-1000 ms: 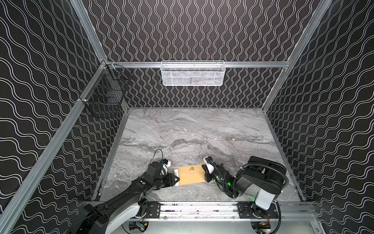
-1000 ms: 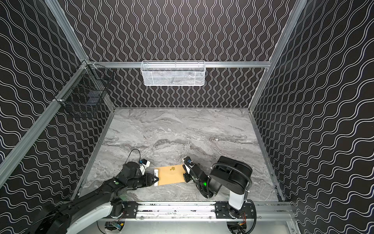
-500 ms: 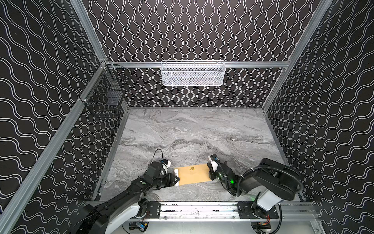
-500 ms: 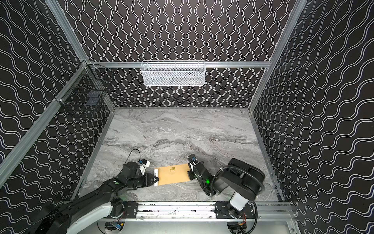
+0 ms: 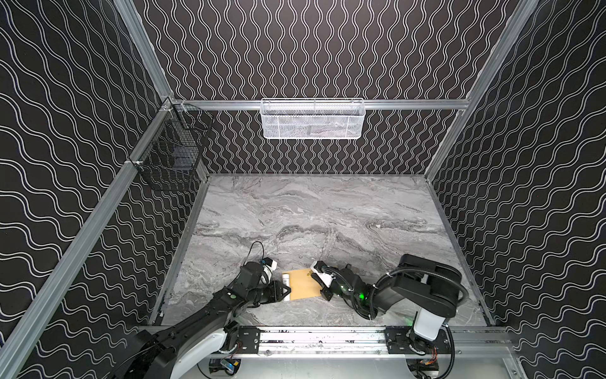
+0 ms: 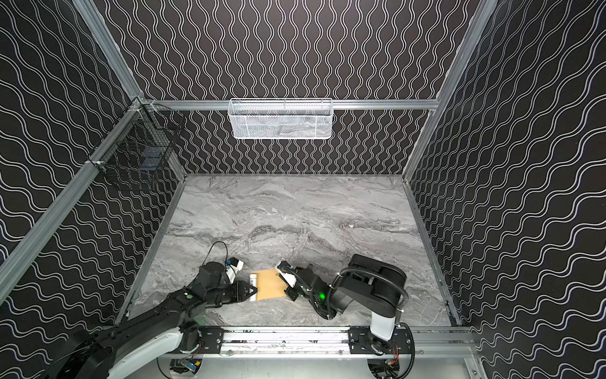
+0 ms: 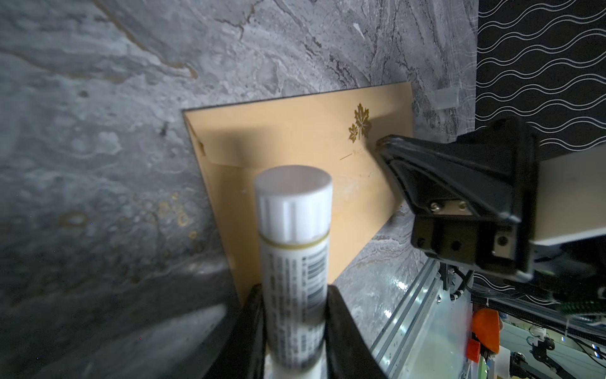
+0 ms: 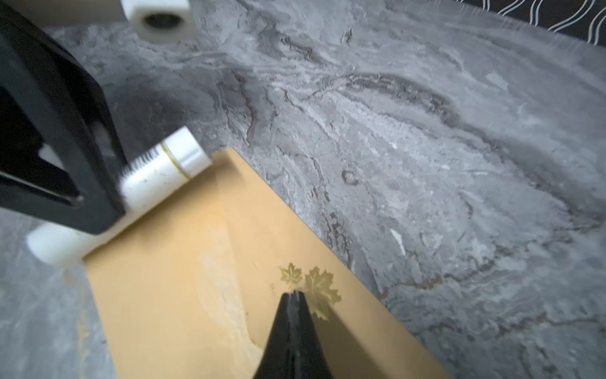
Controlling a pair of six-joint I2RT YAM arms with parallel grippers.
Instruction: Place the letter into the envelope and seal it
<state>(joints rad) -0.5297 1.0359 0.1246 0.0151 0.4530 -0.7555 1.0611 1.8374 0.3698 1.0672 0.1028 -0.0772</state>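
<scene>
Pincer on left arm (image 7: pixel 293 295), low, clamps glue stick (image 7: pixel 292 210); right pincer (image 8: pixel 294 295) together, touching envelope (image 8: pixel 170 295).

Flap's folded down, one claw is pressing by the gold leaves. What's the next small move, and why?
Probably slide the shut right claw along the flap edge, pressing down. The envelope lies flat, flap folded over, and the tips touch only one spot by the leaves; the left claw holds the glue stick at the far end.
</scene>
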